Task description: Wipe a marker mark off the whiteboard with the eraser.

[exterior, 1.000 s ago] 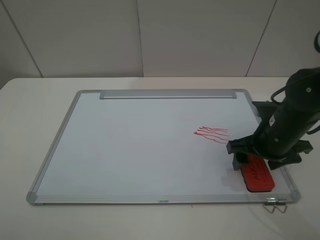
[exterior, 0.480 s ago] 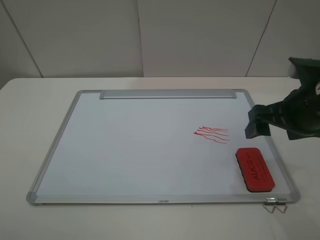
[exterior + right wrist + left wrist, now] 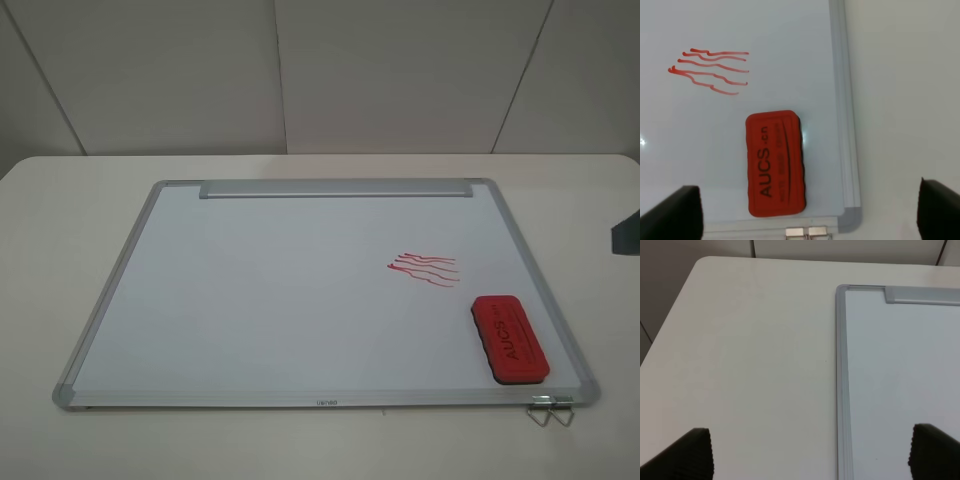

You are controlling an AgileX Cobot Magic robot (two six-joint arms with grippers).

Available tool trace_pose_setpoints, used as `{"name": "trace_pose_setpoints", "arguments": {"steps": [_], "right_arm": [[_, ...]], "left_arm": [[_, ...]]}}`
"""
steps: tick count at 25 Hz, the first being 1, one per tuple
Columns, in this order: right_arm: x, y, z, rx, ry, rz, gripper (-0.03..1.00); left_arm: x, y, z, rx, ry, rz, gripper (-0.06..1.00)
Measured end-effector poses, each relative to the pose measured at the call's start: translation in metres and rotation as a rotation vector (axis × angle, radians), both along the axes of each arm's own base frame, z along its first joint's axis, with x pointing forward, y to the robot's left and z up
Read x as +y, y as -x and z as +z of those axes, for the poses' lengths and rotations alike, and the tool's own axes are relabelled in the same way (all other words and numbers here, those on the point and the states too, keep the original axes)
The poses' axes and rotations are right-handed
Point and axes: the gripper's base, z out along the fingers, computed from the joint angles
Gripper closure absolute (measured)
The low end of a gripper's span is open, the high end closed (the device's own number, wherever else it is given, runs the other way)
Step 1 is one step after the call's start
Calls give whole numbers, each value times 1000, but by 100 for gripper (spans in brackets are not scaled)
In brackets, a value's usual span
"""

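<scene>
White table; eraser (image 3: 775,163) lies free on whiteboard (image 3: 740,30), well clear of the spread right claw (image 3: 807,212) fingers.

1. One whiteboard (image 3: 260,290) on the worktop (image 3: 60,220).
2. One red eraser (image 3: 509,338) (lettering on top).
3. One cluster of red wavy lines (image 3: 425,268).
4. One metal clip (image 3: 551,409) at the frame's near edge.

The eraser (image 3: 775,163) carries dark lettering "AUCS" and small ".cn". A tiny print on the whiteboard (image 3: 327,403) frame at 6 o'clock is unreadable.
</scene>
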Motion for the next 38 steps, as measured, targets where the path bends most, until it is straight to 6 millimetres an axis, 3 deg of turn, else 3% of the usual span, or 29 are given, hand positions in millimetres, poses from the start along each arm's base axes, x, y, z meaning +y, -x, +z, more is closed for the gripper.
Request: {"name": "trace_pose_setpoints", "arguments": {"steps": [10,17,21,28,38], "right_arm": [[-14,87,28,-299,9,15,20],[-18,119,30,-441,-8,12,20],[-18,128,28,-537,-14,35,20],[-11,134,-5,-554,59,215,20],[-14,133,-6,-549,55,137,20]], "left_arm": [[0,0,0,0,0,0,16],[0,0,0,0,0,0,16],[0,0,0,0,0,0,16],[0,0,0,0,0,0,16],[0,0,0,0,0,0,16]]}}
